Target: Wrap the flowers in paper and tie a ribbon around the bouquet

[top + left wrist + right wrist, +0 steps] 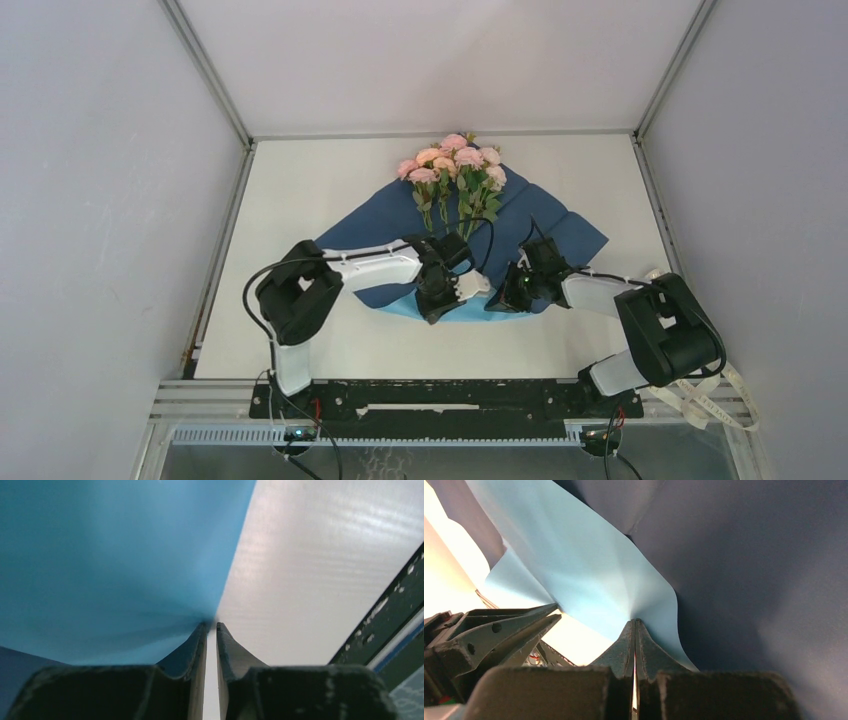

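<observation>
While the flowers [455,170] lie on the paper [565,232] with stems pointing back at the arms, both grippers sit at its near edge on the table [320,190]. The left gripper [212,624] and the right gripper [634,621] each pinch that edge — its light blue side shows — and the stem ends lie nearer the left one.

L arm [370,268] & R arm [600,292] crowd paper's [560,235] near edge. Room over table [300,190] either side; flowers [455,165] block far centre.
</observation>
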You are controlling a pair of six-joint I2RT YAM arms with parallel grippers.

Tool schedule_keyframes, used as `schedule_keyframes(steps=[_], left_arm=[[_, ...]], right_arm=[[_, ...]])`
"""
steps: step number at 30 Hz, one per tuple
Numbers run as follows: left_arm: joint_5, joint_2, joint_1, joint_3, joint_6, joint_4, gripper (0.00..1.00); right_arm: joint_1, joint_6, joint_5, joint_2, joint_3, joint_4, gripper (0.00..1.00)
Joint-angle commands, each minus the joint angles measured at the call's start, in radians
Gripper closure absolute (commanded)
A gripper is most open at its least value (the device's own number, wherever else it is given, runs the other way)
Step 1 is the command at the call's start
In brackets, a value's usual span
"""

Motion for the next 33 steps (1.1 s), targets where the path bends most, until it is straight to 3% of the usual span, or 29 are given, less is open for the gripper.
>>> schedule_keyframes(steps=[1,6,15,20,23,29,33], left_arm=[[-0.052,-0.023,0.033,-0.103,0.071,-0.15,0.83],[-0.107,-0.045,0.101,-0.154,0.101,-0.164,0.83],[-0.034,-0.073,0.269,-0.217,0.141,-0.234,0.83],[0.142,-0.189,0.192,-0.157,0.233,-0.367,0.82],[0.164,-0.213,0.116,-0.054,0.189,-0.31,0.81],[0.062,-0.038,0.097,0.155,0.003,-0.12,0.84],[0.032,0.049,0.096,0.199,-0.007,-0.102,0.84]], right_arm=[[-0.008,-0.034,0.042,-0.019,-0.012,-0.031,1.0],[-0.007,-0.035,0.046,-0.029,-0.018,-0.036,1.0],[-0.006,-0.041,0.064,-0.059,-0.024,-0.062,1.0],[0.004,-0.035,0.07,-0.054,-0.024,-0.056,1.0],[0.005,-0.029,0.065,-0.045,-0.024,-0.046,1.0],[0.006,-0.024,0.064,-0.034,-0.024,-0.032,1.0],[0.001,-0.032,0.062,-0.036,-0.024,-0.041,1.0]])
